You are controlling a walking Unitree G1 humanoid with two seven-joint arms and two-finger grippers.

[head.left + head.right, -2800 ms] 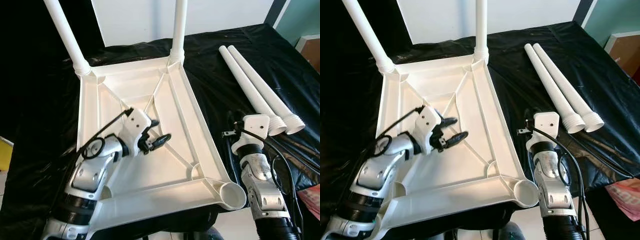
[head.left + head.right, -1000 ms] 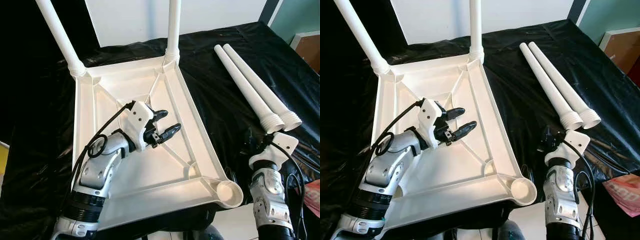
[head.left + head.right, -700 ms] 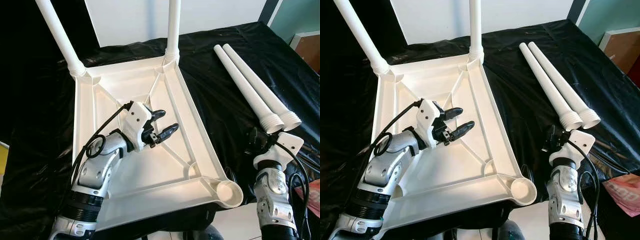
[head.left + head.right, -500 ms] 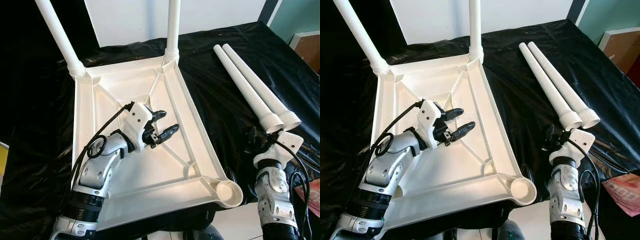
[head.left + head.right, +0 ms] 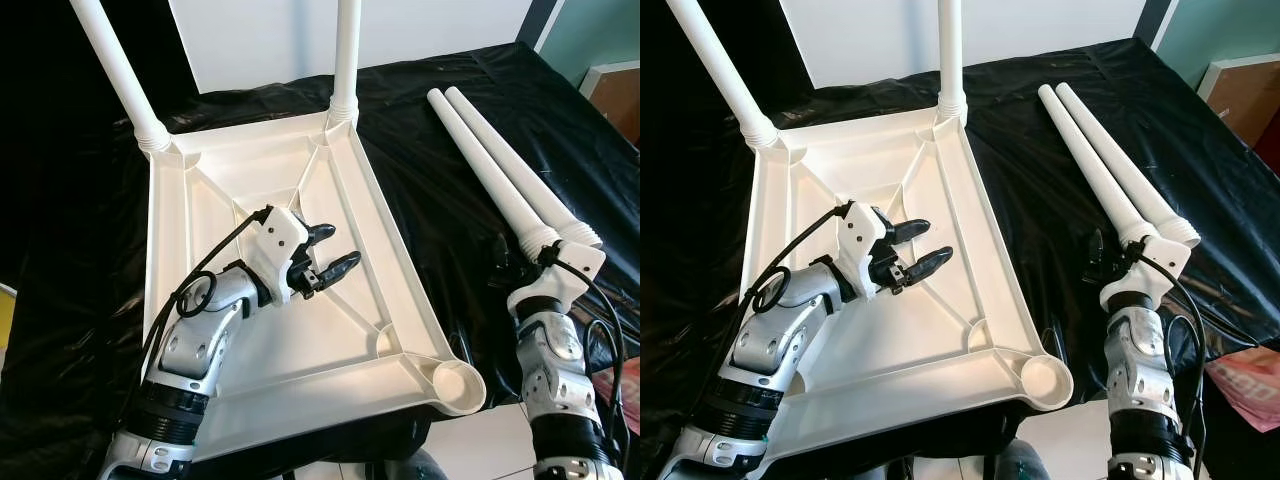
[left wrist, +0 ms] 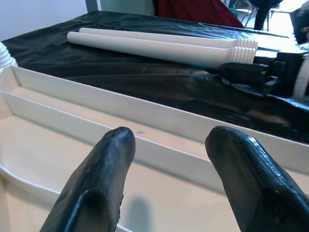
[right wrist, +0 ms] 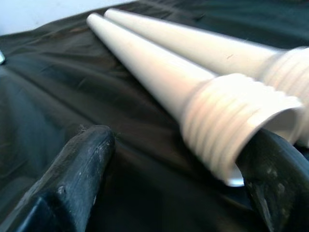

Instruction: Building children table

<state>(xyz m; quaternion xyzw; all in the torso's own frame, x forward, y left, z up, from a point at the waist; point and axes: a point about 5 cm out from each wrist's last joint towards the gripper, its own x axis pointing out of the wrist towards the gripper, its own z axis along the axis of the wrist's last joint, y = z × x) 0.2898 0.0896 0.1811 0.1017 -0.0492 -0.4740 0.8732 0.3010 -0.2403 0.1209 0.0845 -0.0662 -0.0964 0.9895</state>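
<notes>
One white plastic tabletop (image 5: 200, 215) lay upside down on a black plastic sheet (image 5: 440, 190), its ribbed underside facing up. Four white legs were in view: two fitted legs, one (image 5: 118, 72) at the far left corner socket and another (image 5: 346, 55) at the far right one, and two loose legs (image 5: 490, 170) lying side by side on the sheet to the right of the tabletop, threaded ends toward the robot. One empty round socket (image 5: 457, 386) showed at the near right corner. The left gripper (image 5: 325, 250) hovered over the middle of the underside, its fingers (image 6: 101, 179) spread with nothing between them. The right gripper (image 7: 169, 169) sat at the threaded end of the nearer loose leg (image 7: 159, 77), fingers apart, the right one at its open end and the left one out to the left of the leg; contact could not be judged. A white wall (image 5: 260, 30) stood behind, with a teal wall (image 5: 600, 30) at the far right.
</notes>
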